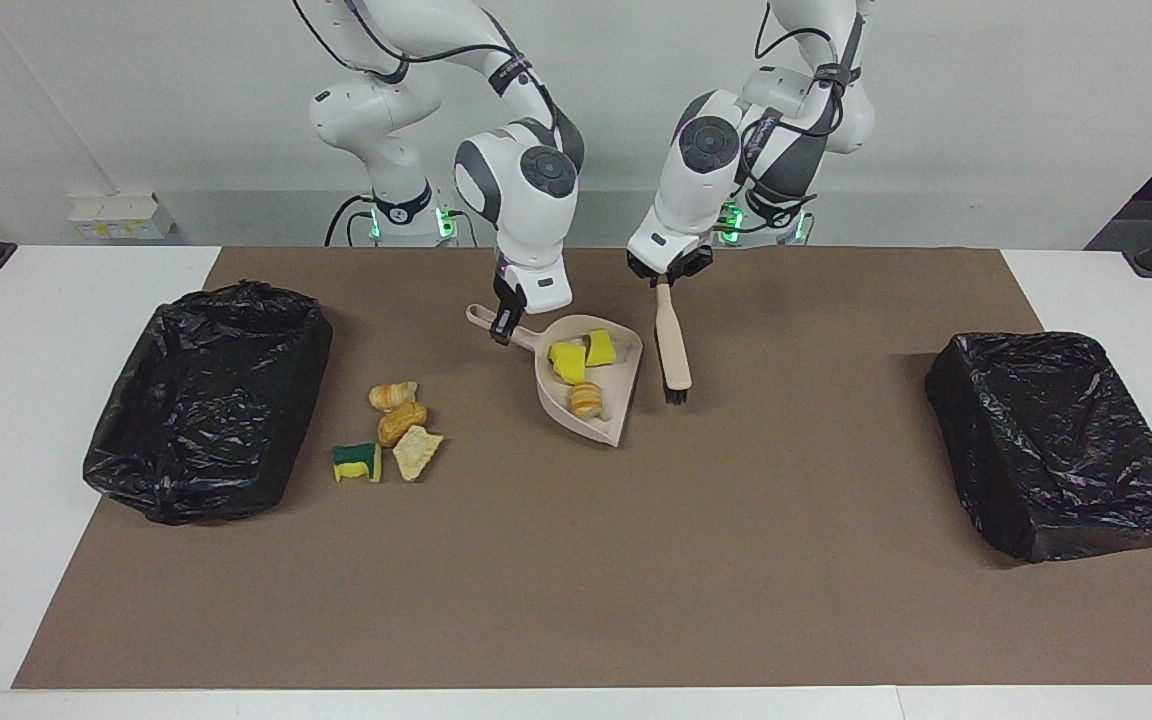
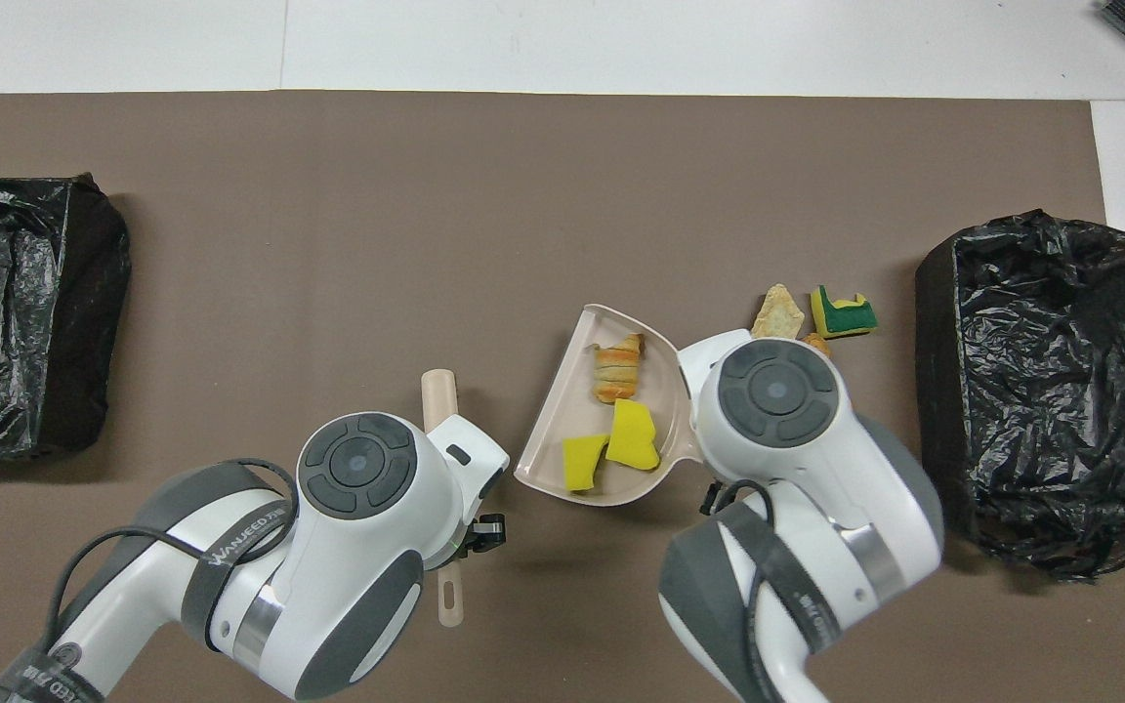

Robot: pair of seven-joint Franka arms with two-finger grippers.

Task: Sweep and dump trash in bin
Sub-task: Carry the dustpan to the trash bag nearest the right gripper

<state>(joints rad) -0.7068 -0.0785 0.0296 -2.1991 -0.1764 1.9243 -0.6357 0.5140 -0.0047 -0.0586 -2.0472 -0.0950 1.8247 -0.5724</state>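
three scraps (image 1: 579,372) in the dustpan (image 1: 612,425), its handle between right fingers (image 1: 502,325)

- We hold our left gripper (image 1: 667,283) pointed down, fingers closed, arm bent at the elbow.
- Our right gripper (image 1: 503,325) likewise points down, fingers clamped.

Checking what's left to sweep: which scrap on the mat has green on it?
The green-and-yellow sponge, farthest from the robots in the loose cluster beside the bin at the right arm's end. Its three neighbours are tan or orange, with no green.
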